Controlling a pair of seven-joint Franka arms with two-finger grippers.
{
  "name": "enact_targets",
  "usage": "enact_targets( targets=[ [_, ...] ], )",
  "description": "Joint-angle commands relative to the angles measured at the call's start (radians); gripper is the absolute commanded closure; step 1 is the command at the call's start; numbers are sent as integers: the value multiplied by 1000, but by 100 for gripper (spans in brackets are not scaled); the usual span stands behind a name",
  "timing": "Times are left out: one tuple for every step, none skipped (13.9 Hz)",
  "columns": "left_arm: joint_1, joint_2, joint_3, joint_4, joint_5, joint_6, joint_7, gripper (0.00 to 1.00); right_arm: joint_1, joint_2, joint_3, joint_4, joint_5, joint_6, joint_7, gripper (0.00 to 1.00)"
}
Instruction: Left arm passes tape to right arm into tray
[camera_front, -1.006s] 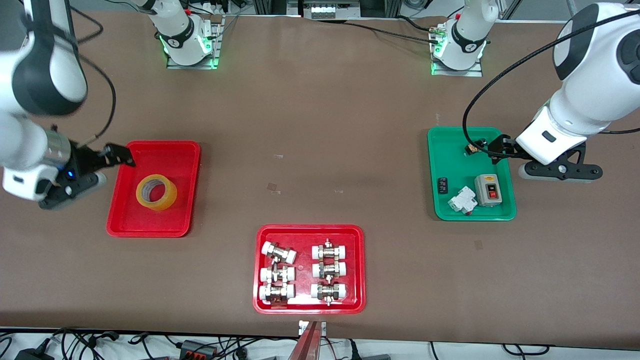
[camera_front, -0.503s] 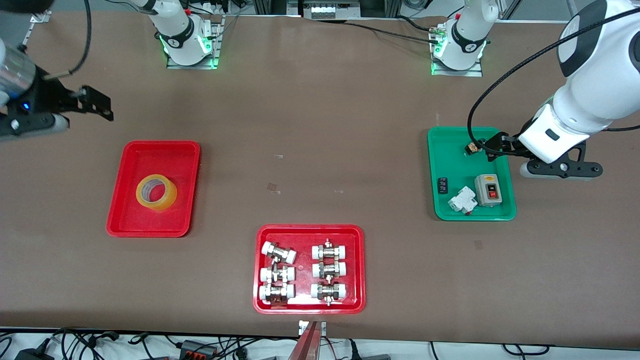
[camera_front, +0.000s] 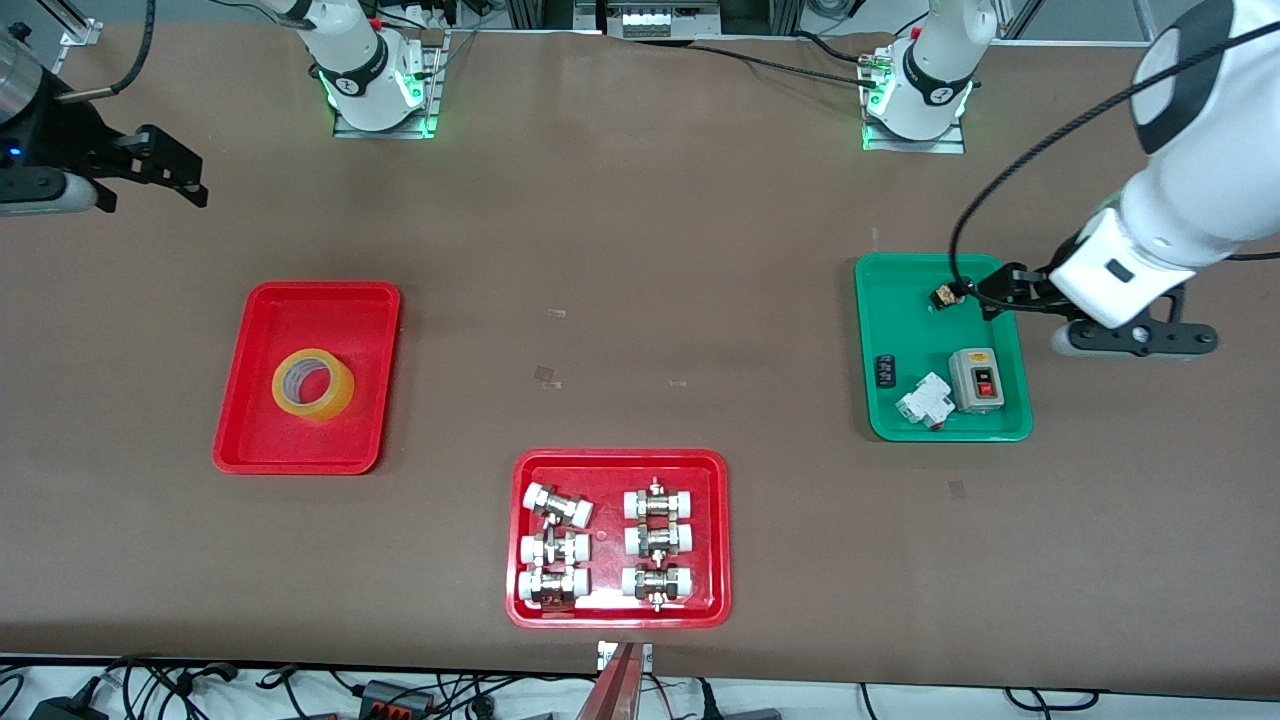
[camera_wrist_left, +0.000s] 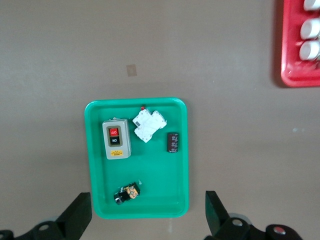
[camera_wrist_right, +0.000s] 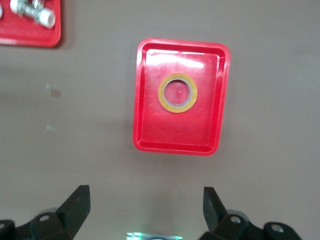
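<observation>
Hovering wide open and empty, right gripper (camera_front: 160, 168) hangs over bare surface (camera_front: 640, 250) at right arm's end. Tape (camera_front: 313, 384) lies flat in red tray (camera_front: 380, 310), nothing touching it. Left gripper (camera_front: 1000, 292), also wide, sits over green tray (camera_front: 890, 275). Risk, by judgement: a low sweep by right gripper could clip the tray rim and jolt the roll.

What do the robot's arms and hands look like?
Both arms are white and rounded with black joint bands. The left arm trails a black cable. The right gripper is black, with a silver wrist and a small blue light. The left gripper is black too. Green lights glow at both bases.
</observation>
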Motion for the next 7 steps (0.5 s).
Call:
enact_targets(
  targets=[
    [-59, -52, 85, -26, -32, -50, 16, 0, -2, 31, 3, 61, -18, 8, 104, 0],
    [-70, -96, 85, -74, -32, -49, 16, 0, -5, 31, 3, 61, -10, 6, 112, 0],
    [-71, -121, 76, -111, -30, -48, 5, 0, -5, 25, 3, 52, -10, 13, 112, 0],
    [-68, -124, 70, -122, -30, -45, 2, 0, -5, 25, 3, 53, -7, 24, 110, 0],
    [-68, -121, 69, -116, -30, -46, 0, 0, -6, 28, -2, 55, -3, 33, 94, 0],
    [-68, -120, 67, -114, -30, -46, -1, 0, -6, 31, -3, 54, -1, 32, 89, 0],
    [-68, -117, 67, -110, -29, -46, -1, 0, -9, 34, -6, 58, -3, 33, 89, 0]
  ],
)
